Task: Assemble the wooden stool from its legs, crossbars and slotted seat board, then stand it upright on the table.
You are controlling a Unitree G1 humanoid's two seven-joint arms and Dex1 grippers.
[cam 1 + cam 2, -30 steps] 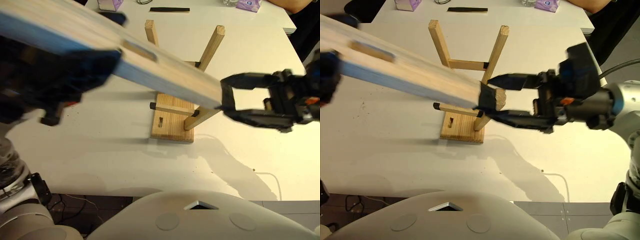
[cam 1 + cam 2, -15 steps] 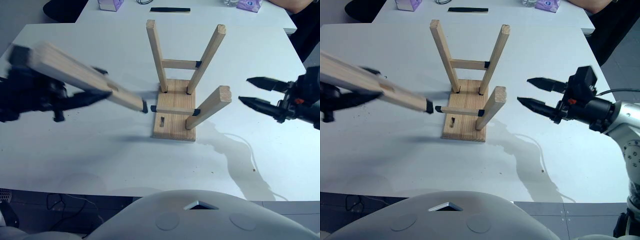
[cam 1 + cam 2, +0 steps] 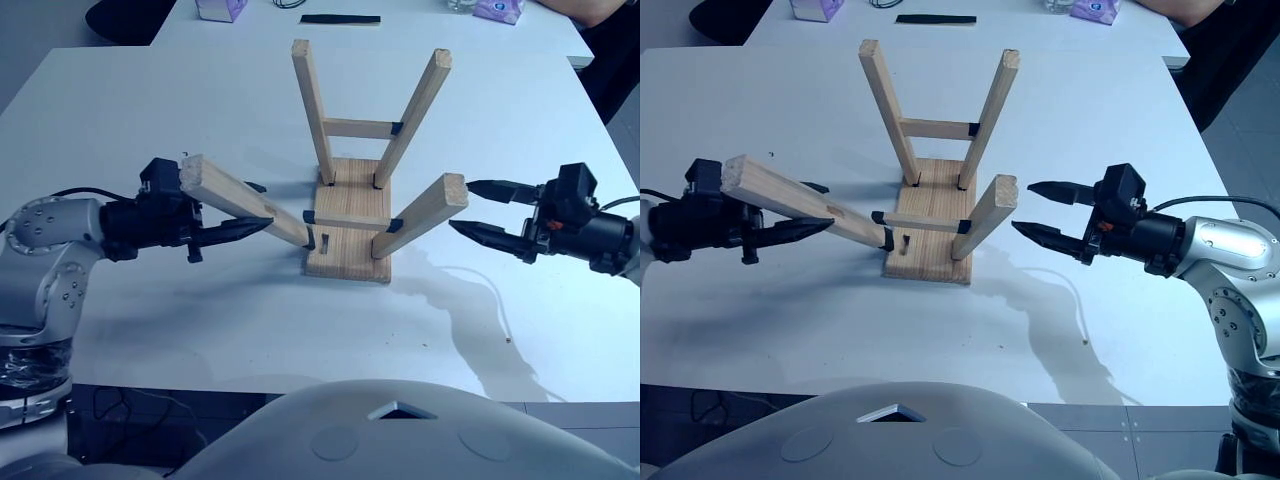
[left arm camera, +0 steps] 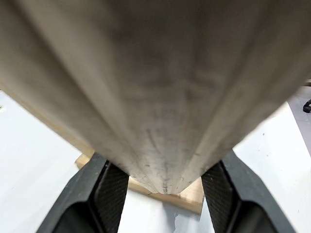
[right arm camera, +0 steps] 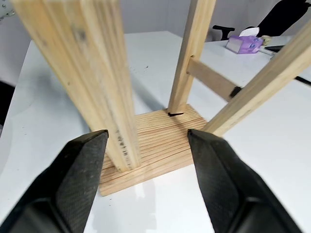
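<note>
The slotted seat board point(image 3: 352, 262) lies flat on the white table. Two legs stand in it at the back, joined by a crossbar point(image 3: 358, 128). A third leg point(image 3: 421, 214) leans at the front right with a second crossbar point(image 3: 346, 218) in it. My left gripper point(image 3: 248, 209) is shut on the fourth leg point(image 3: 228, 195), which slants down to the board's front left corner, beside that crossbar's free end. The same leg point(image 4: 155, 87) looms between the left fingers point(image 4: 111, 187). My right gripper point(image 3: 1023, 207) is open just right of the third leg's top; that leg point(image 5: 87, 77) stands ahead of its fingers point(image 5: 80, 179).
At the table's far edge are a black strip point(image 3: 340, 19) and two tissue boxes point(image 3: 220, 8) point(image 3: 497, 10). A thin pale cable point(image 3: 478, 296) lies right of the board. The table's front edge point(image 3: 300, 385) is near me.
My left arm has swung the held leg down from in front of the camera to the board's front left corner. My right gripper drew back, then closed in on the third leg, staying open.
</note>
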